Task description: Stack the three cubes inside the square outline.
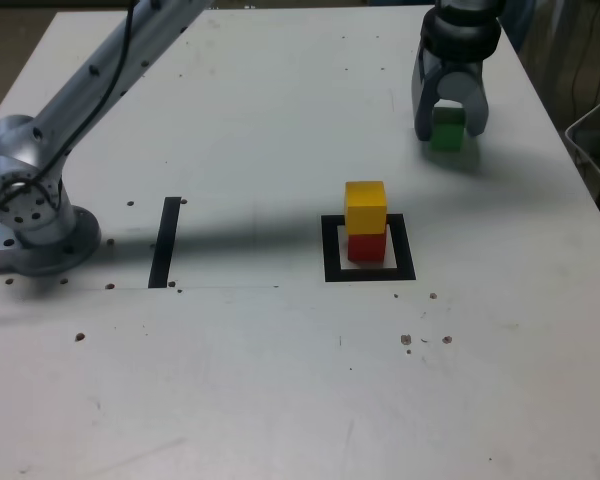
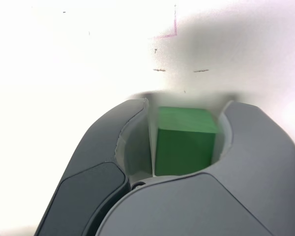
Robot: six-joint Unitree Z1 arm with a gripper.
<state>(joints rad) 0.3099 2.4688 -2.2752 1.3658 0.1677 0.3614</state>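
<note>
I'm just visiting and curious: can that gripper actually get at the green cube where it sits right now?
Yes, it looks so. The gripper already straddles the green cube, one finger on each side, and nothing else stands near it on the table.

Green cube (image 1: pixel 446 133) half hidden between the jaws in the exterior view; contact with either jaw impossible to tell. Red cube (image 1: pixel 367 247) covered on top by the yellow cube (image 1: pixel 366 207). Arm (image 1: pixel 100 70) cut off at the upper edge.
</note>
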